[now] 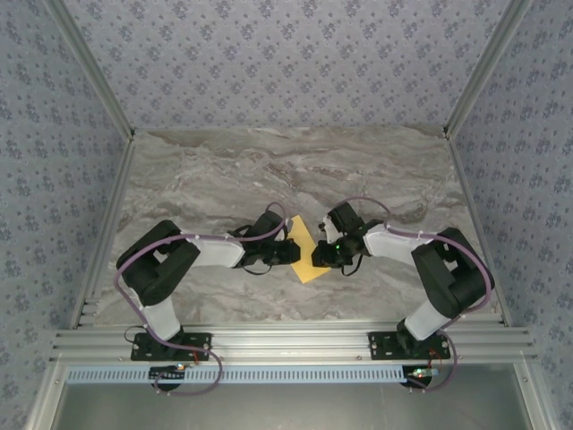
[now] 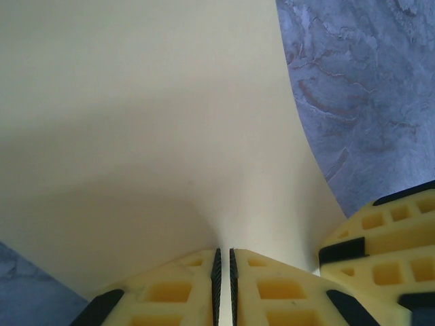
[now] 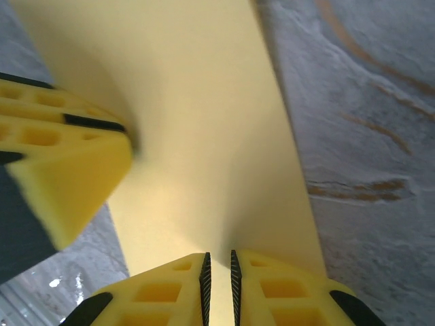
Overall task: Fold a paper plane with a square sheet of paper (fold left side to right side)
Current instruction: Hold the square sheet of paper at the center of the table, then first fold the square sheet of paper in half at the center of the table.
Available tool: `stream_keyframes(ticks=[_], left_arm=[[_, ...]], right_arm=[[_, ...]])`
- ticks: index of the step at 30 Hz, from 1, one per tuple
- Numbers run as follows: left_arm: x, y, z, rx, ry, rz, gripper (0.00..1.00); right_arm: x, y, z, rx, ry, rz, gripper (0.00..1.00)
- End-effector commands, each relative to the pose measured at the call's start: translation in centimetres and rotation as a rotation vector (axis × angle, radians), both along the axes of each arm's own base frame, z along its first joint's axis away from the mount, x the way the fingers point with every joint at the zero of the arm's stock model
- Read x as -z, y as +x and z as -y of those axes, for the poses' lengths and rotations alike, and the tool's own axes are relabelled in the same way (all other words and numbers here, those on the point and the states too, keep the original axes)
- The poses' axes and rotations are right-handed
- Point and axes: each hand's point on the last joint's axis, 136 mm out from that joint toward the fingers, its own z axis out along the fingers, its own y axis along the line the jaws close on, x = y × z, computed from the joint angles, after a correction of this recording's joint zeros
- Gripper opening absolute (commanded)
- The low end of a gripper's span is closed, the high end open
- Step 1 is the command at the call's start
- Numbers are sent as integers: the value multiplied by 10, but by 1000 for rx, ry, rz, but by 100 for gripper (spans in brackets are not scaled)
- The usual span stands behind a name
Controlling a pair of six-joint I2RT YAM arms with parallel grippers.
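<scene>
A thin yellow-orange sheet of paper (image 1: 307, 260) lies at the middle of the grey marble table (image 1: 269, 170). The left tool (image 2: 224, 252) and right tool (image 3: 218, 255) each reach over it from opposite sides.

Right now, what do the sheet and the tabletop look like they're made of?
The sheet looks like thin matte yellow paper: it bows in a soft curve. The tabletop is grey-brown, veined like marble, slightly glossy; real stone or printed laminate, I can't tell.
</scene>
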Motion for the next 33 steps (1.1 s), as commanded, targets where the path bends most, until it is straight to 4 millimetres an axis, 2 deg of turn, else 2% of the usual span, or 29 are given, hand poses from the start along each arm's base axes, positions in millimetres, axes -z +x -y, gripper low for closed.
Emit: stream_keyframes(ticks=[1,6,13,26,30,33], left_arm=[[13,-3,-14,2,78,-33,14],[13,12,-24,-16,84,-26,14],[12,41,-43,-49,94,-9,14],[6,107,-84,-129,86,-1,14],[1,117,-88,-131,63,-3,14],[-8,117,-89,-129,54,13,15]], right_arm=[[20,-16,17,4,-101,-61,20],[33,-27,32,1,-171,-92,20],[41,-37,38,-1,-193,-116,20],[42,-44,40,1,-205,-128,20],[40,-44,34,28,-169,-128,20],[38,-47,29,70,-139,-131,20]])
